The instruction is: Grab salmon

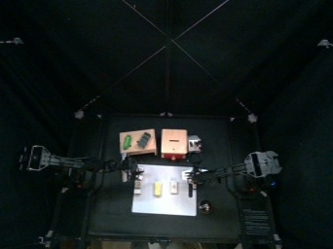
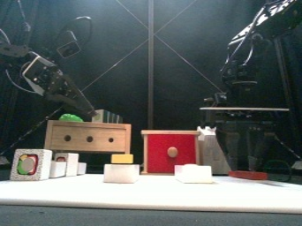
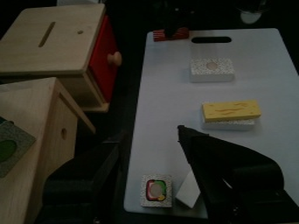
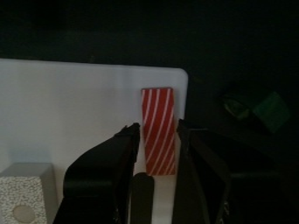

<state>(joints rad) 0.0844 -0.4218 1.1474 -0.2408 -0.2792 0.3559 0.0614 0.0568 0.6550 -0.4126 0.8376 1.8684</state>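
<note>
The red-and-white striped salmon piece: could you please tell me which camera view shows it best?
The right wrist view: the salmon piece fills the middle, stripes clear, framed by the right gripper. The top view shows only a speck at the white board's edge. The front view shows at most a red sliver at the far right; the left wrist view only a red bit on the board's far left corner.

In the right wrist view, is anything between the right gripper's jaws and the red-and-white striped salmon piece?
Nothing: in the right wrist view the right gripper brackets the salmon piece directly on the white board, jaws open either side.
</note>
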